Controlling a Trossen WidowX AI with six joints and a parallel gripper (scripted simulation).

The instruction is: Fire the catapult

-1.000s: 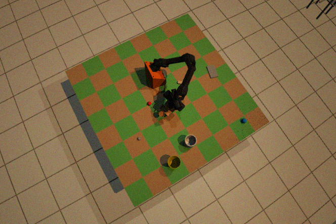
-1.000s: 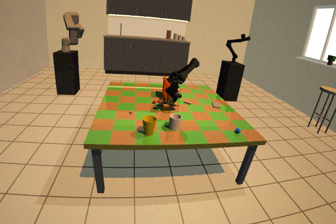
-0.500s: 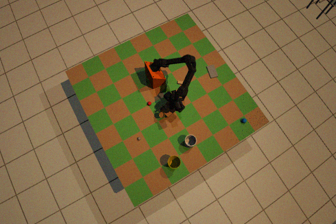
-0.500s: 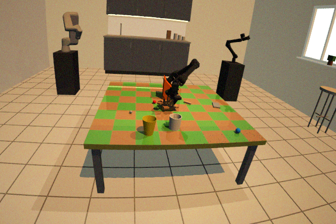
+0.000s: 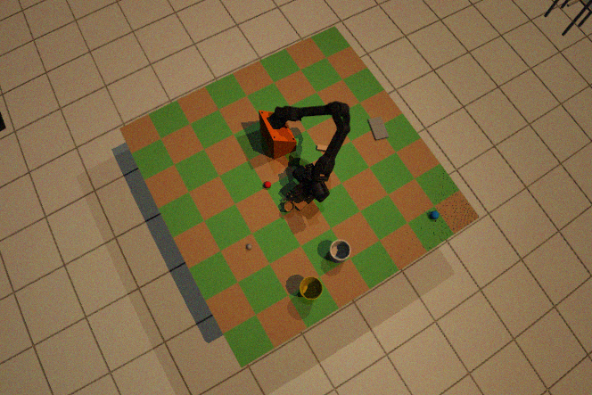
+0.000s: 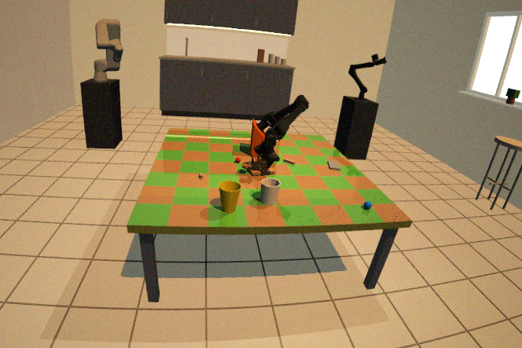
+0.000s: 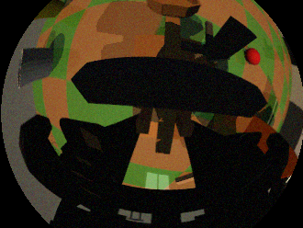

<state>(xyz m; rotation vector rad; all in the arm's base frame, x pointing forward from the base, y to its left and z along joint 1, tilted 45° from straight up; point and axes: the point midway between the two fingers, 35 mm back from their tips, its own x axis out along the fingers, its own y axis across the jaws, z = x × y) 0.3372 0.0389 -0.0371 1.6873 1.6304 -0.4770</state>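
My gripper (image 5: 307,188) (image 6: 266,163) (image 7: 162,119) points down at mid-table, shut on the catapult. The catapult (image 5: 288,206) (image 6: 255,173) (image 7: 173,8) is a small dark and tan device. Its round cup sticks out from under the gripper, and much of its body is hidden. A red ball (image 5: 267,185) (image 6: 237,159) (image 7: 252,56) lies on the table beside it, apart from the gripper. The white mug (image 5: 340,250) (image 6: 270,193) (image 7: 37,66) stands upright, nearer the front table edge than the catapult.
A yellow cup (image 5: 310,288) (image 6: 229,197) stands beside the mug. A blue ball (image 5: 434,214) (image 6: 367,205) lies near the front right corner, a small grey ball (image 5: 248,246) (image 6: 200,175) at the left. An orange box (image 5: 284,145) (image 6: 256,141) stands by the arm's base. A grey tile (image 5: 378,127) (image 6: 333,165) lies right.
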